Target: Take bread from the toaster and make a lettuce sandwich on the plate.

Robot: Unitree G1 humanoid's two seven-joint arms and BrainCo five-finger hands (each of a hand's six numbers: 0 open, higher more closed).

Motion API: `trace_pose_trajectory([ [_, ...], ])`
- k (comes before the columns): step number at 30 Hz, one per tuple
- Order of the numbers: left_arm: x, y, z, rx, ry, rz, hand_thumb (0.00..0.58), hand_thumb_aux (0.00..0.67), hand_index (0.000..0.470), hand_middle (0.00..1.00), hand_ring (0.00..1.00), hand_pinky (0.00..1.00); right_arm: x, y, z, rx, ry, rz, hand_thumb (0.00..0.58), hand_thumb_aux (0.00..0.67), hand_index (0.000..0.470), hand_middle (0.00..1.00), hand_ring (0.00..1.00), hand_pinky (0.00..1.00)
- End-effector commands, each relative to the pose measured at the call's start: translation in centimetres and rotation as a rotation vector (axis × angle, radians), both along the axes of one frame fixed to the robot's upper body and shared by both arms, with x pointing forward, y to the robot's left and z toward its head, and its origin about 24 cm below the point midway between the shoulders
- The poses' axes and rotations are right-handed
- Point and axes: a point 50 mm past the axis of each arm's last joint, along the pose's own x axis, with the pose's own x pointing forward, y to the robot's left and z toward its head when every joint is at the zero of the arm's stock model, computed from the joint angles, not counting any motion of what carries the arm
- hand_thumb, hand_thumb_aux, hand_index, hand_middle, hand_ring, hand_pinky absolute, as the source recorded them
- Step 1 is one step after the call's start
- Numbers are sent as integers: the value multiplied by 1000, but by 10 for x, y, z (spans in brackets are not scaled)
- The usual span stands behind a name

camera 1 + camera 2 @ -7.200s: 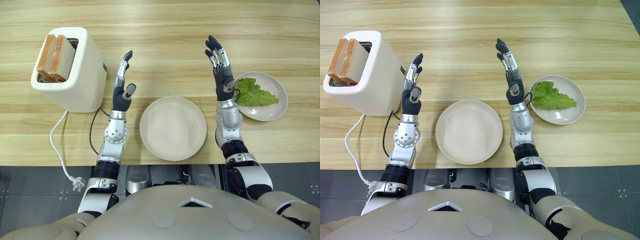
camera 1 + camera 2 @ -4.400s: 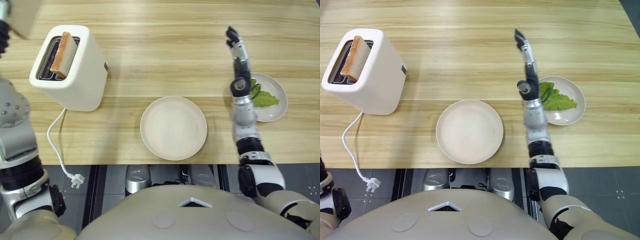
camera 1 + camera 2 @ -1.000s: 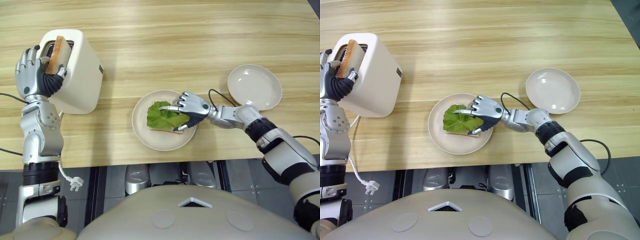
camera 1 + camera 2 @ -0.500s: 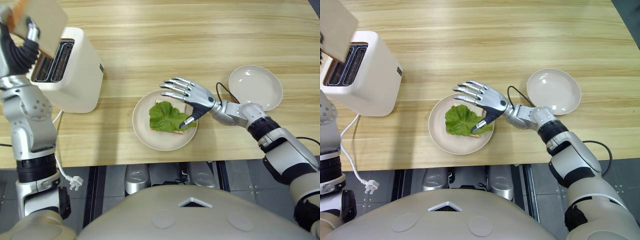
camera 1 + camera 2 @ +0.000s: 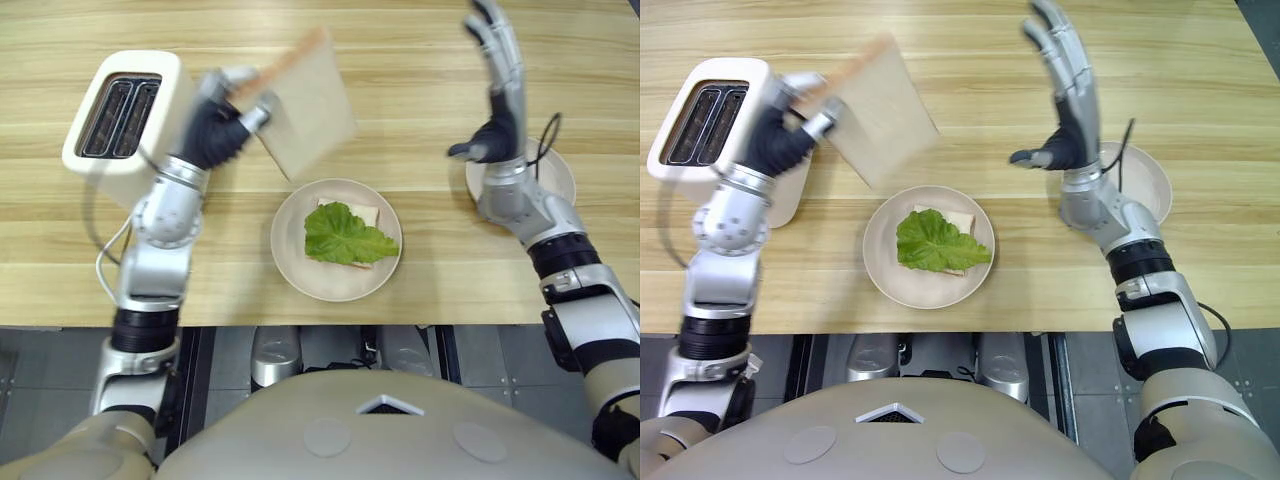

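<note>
A beige plate (image 5: 300, 265) sits at the table's near middle with a bread slice (image 5: 362, 215) on it and a green lettuce leaf (image 5: 340, 237) on top. My left hand (image 5: 218, 125) is shut on a second bread slice (image 5: 305, 118), holding it tilted in the air between the toaster (image 5: 125, 130) and the plate. The white toaster stands at the left with both slots empty. My right hand (image 5: 495, 85) is raised, fingers spread open, above the empty small plate (image 5: 555, 175) at the right.
The toaster's white cord (image 5: 105, 270) runs down toward the table's front edge. Bare wooden tabletop (image 5: 400, 70) spreads behind the plates.
My left hand has carried the second bread slice from above the toaster rightward toward the plate. My right hand has lifted off the lettuce and swung up to the right.
</note>
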Motion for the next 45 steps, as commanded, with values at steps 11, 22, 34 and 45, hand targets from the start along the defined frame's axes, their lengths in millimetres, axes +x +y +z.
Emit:
trace_pose_trajectory([
  [11, 32, -19, -30, -66, 444, -610, 580, 670, 460, 1000, 1000, 1000, -56, 42, -36, -531, 116, 494, 0, 0, 0, 0, 0, 0],
  [22, 43, -27, -73, 169, 583, -609, 580, 670, 460, 1000, 1000, 1000, -65, 46, -54, -826, 109, 519, 0, 0, 0, 0, 0, 0],
  [34, 54, -35, -69, 191, 538, -585, 580, 670, 460, 1000, 1000, 1000, -60, 48, -90, -995, 287, 539, 0, 0, 0, 0, 0, 0],
  [45, 58, -41, -72, 232, 528, -576, 580, 670, 460, 1000, 1000, 1000, -68, 24, -150, -1327, 774, 587, 0, 0, 0, 0, 0, 0],
])
